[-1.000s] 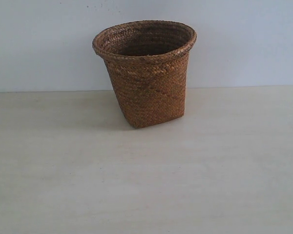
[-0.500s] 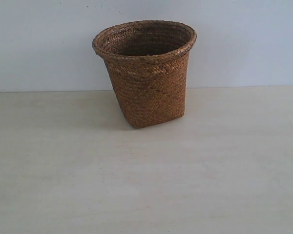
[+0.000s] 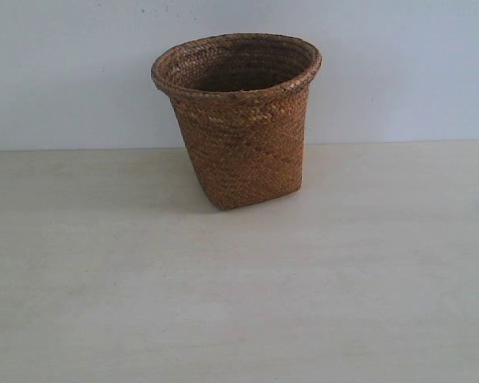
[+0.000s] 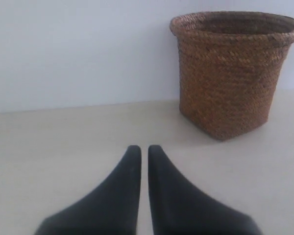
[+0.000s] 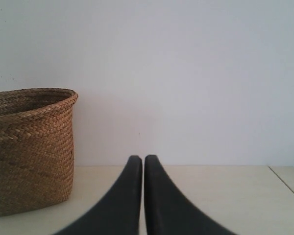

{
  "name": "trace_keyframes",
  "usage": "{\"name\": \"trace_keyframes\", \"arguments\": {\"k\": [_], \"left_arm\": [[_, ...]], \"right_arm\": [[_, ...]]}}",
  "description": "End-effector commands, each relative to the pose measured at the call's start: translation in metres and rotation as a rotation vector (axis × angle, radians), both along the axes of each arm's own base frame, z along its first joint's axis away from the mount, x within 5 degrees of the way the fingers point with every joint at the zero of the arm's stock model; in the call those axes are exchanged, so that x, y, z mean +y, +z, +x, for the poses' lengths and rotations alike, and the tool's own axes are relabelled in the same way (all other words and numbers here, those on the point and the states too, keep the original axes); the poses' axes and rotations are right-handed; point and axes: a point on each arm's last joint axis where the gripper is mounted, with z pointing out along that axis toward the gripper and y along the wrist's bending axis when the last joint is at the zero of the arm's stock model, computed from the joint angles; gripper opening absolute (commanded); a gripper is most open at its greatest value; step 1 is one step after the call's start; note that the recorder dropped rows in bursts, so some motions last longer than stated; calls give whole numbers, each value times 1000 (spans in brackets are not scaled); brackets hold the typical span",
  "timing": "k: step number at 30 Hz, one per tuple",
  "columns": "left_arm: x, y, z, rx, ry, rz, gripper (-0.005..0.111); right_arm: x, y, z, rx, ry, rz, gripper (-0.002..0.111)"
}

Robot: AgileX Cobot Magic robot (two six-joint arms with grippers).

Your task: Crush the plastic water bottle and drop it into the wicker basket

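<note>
The brown wicker basket (image 3: 238,120) stands upright at the back middle of the pale table, close to the wall. It also shows in the left wrist view (image 4: 232,73) and the right wrist view (image 5: 29,149). The plastic water bottle is not visible in any view; the basket's inside is only partly seen. My left gripper (image 4: 143,148) is shut with nothing between its dark fingers, high over the table and well short of the basket. My right gripper (image 5: 141,158) is likewise shut and empty, off to the basket's side. Neither gripper appears in the exterior view.
A plain white wall (image 3: 399,72) rises right behind the basket. The pale wooden table (image 3: 239,303) stretches across the front. A seam or table edge (image 5: 286,183) runs at the far side in the right wrist view.
</note>
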Motion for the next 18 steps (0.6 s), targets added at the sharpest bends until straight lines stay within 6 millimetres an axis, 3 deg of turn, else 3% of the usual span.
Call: {"name": "trace_keyframes", "arguments": {"k": [1,7,18], "left_arm": [[7,-3,-14,-84,57,6,4],[10,-10,-25,-132,88,13,4],[10,-34,-25,-80,87,14,4]], "right_arm": [[0,-1,-1,-10,1,1,0],[0,-1,-1,-10,1,1,0],[0,-1,-1,-10,1,1,0]]}}
